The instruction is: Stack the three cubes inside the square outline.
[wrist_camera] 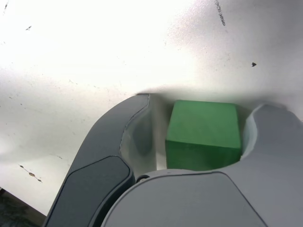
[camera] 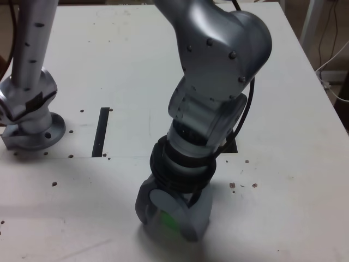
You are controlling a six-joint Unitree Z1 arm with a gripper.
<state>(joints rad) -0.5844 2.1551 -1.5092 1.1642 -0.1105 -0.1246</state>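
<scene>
The green cube (wrist_camera: 203,127) rests on the white table between the fingers of my gripper (wrist_camera: 203,106). One finger touches a side of the cube, while a narrow gap shows between the other finger (wrist_camera: 128,127) and the cube. In the exterior view the gripper (camera: 172,221) points down at the table's near edge, and only a green patch of the cube (camera: 169,222) shows through it. A black sliver (camera: 233,146) behind the arm is all that shows of the square outline. The red and yellow cubes are out of view.
A narrow black strip (camera: 102,131) lies on the table at the exterior view's left. The arm's grey base (camera: 32,125) stands further left. Small holes dot the white table (camera: 283,109). Cables hang off the table's right edge (camera: 332,71).
</scene>
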